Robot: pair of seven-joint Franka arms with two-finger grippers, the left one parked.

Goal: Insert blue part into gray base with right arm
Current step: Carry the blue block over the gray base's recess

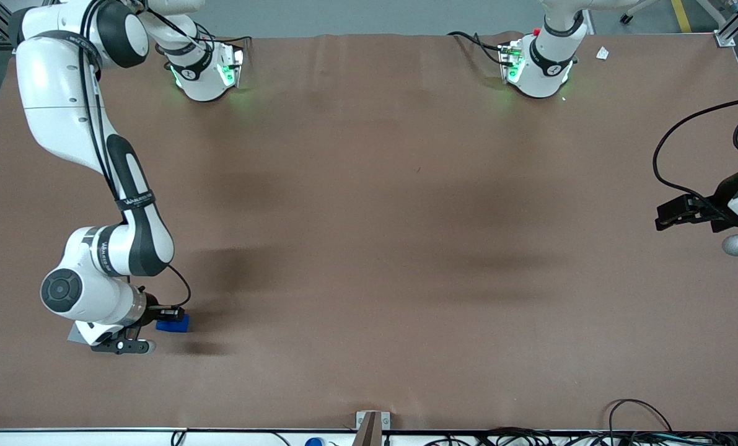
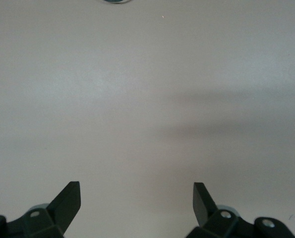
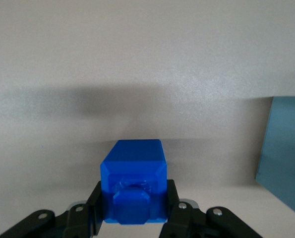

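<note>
We see the bright blue part [image 3: 133, 187], a small blocky piece, clamped between the gripper [image 3: 133, 210] fingers near the table's [image 1: 369, 217] front edge, toward the working arm's end. The gray base [image 1: 76, 333] barely peeks out beneath the arm.

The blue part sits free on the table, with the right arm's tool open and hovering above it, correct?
Not quite. The right wrist view shows the tool shut on the blue part, fingers pressed against both its sides, not open above it.

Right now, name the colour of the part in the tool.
Bright blue part, between the tool's fingers; clearest in right wrist view.
</note>
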